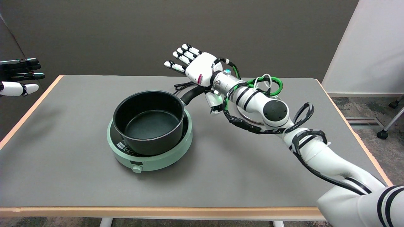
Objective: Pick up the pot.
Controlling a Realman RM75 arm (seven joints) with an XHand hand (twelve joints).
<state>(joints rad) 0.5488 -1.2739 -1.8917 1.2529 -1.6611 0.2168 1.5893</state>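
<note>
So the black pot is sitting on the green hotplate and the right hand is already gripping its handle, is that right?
Not quite. The black pot does sit on the green hotplate, but the right hand is not gripping the handle; in the head view it is above it with fingers spread, holding nothing.

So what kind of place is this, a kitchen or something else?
Probably a lab or office test room, not a kitchen: a bare grey table, one pot on a small hotplate, carpet and chair wheels nearby.

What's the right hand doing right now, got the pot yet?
Right hand: open, fingers spread, holding nothing, above the pot handle.
</note>
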